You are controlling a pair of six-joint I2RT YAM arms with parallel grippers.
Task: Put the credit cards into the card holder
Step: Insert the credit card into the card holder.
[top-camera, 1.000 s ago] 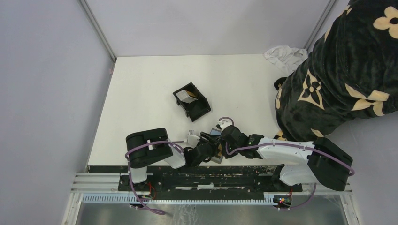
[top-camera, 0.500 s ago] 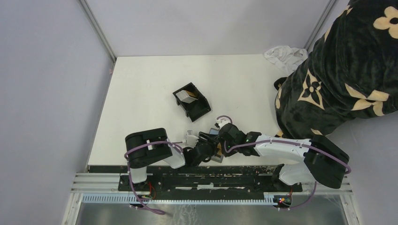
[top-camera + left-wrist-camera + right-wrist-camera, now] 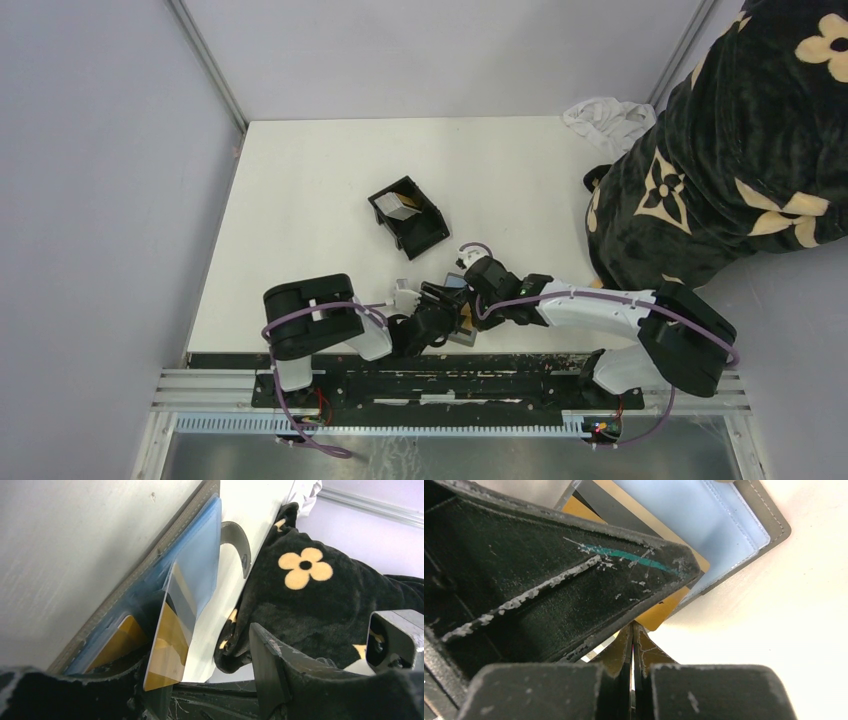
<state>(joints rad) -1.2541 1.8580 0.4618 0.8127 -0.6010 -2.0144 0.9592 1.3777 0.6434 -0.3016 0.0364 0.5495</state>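
— What are you worrying about?
— The left gripper [image 3: 200,652], low in its wrist view, is standing well apart and clamping nothing I can see. Beside it the tan-gold card [image 3: 167,645] is tilting up out of the wallet [image 3: 200,565]. The right gripper [image 3: 633,640] is pressing fully shut at the card's corner; I cannot tell if it's pinching it. If it's slipping, the card is dropping back. The black tray [image 3: 410,218] is sitting mid-frame in the top view, well apart, a silver card [image 3: 399,206] inside.
— Any writing?
— I'm reading none.
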